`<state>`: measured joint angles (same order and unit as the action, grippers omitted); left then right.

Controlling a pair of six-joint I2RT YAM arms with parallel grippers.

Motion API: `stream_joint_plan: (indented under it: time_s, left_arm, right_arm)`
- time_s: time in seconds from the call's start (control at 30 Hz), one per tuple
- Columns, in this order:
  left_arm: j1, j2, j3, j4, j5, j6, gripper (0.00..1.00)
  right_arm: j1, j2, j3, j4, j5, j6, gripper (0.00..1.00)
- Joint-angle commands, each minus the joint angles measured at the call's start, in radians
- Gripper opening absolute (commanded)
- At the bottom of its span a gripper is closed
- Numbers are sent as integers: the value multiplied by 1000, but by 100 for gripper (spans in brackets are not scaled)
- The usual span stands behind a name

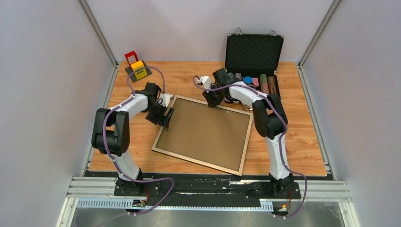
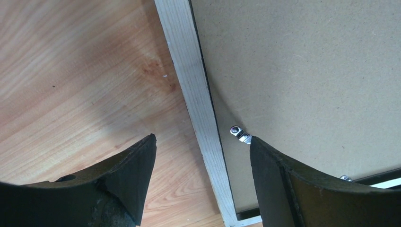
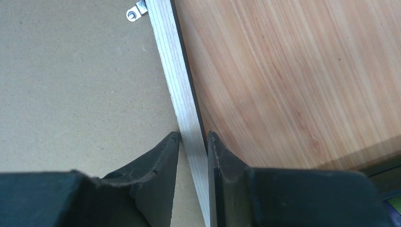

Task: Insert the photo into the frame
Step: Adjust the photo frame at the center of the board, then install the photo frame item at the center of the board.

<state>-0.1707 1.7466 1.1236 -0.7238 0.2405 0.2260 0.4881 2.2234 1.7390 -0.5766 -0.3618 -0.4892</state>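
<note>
Surface: pale wood surface [image 1: 293, 137] between plain white walls, arm bases at its near edge.
Frame: frame [image 2: 195, 109] lies flat at mid-surface, turned askew, its pale wood face up; only the right claw is at its far end.
Frame contents: brown board [image 1: 205, 130] fills the opening, set inside the rails; a small metal clip [image 2: 239, 133] sits on the board just beside the left rail.
Photo: not visible in any view; the board covers the whole opening.
Left claw: left claw [image 2: 202, 138] is spread wide and holds nothing. It straddles the left rail around its middle, one finger over bare wood, the other over the board with its tip at the clip.
Right claw: right claw [image 3: 193, 136] is closed on the frame's far rail, one finger on the board side, the other on the surface side.
Case: black case [image 1: 254, 49] stands at the far right, lid upright, well apart from the frame's near end.
Case contents: rows of coloured chips [image 1: 265, 82] in the tray.
Far left: small red and yellow toy [image 1: 137, 68] on a grey base.
</note>
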Motion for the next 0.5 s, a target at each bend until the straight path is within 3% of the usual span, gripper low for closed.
stream_joint_plan:
  time_s: [0.0, 0.47]
  left_arm:
    - [-16, -16, 4, 22, -12, -16, 79]
    - [-37, 29, 9, 45, -21, -36, 75]
  right_arm:
    - [0, -46, -12, -8, -32, 48, 27]
    - [1, -50, -24, -6, -48, 57, 25]
